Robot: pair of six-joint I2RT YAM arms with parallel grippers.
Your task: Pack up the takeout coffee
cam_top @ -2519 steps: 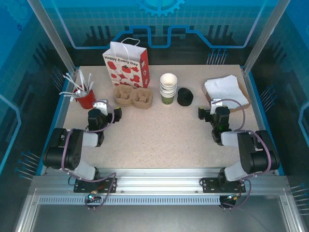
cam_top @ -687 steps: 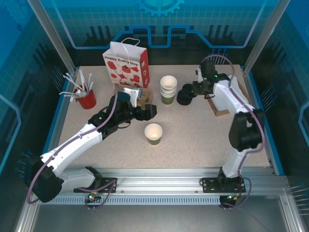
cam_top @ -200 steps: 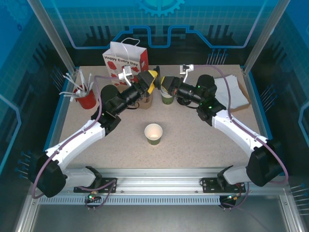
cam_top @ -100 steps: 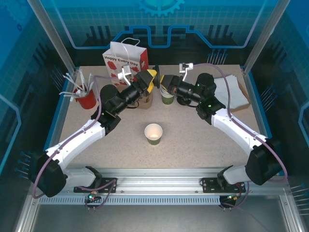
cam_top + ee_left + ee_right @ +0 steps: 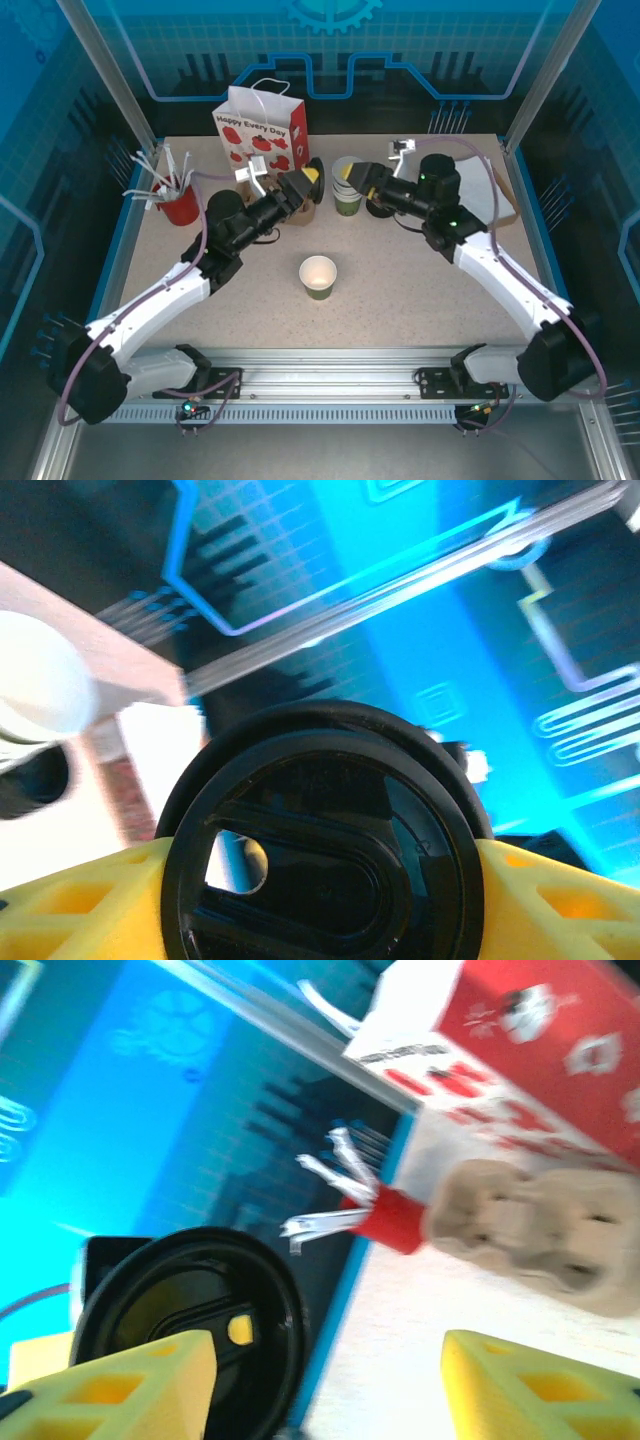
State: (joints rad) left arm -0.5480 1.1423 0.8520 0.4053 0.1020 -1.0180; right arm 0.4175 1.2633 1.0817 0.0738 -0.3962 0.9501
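Note:
The takeout coffee cup (image 5: 318, 277), green with a cream band, stands alone mid-table with its top open. A round black lid (image 5: 320, 840) sits between the yellow fingers (image 5: 70, 900) of my left gripper (image 5: 307, 180), which is shut on its rim, raised in front of the cup stack. My right gripper (image 5: 353, 178) faces it from the right. Its yellow fingers (image 5: 540, 1385) stand partly open with nothing between them, and the lid (image 5: 190, 1320) lies just beyond its left finger.
A stack of lidless cups (image 5: 346, 203) and a pile of black lids (image 5: 381, 208) sit behind the grippers. A red-and-white paper bag (image 5: 262, 130), a pulp cup carrier (image 5: 540, 1220), a red cup of stirrers (image 5: 176, 203) and napkins (image 5: 482, 185) line the back.
My right gripper has opened off the black lid and drawn back to the right. The left gripper has closed in on the lid and now holds it alone.

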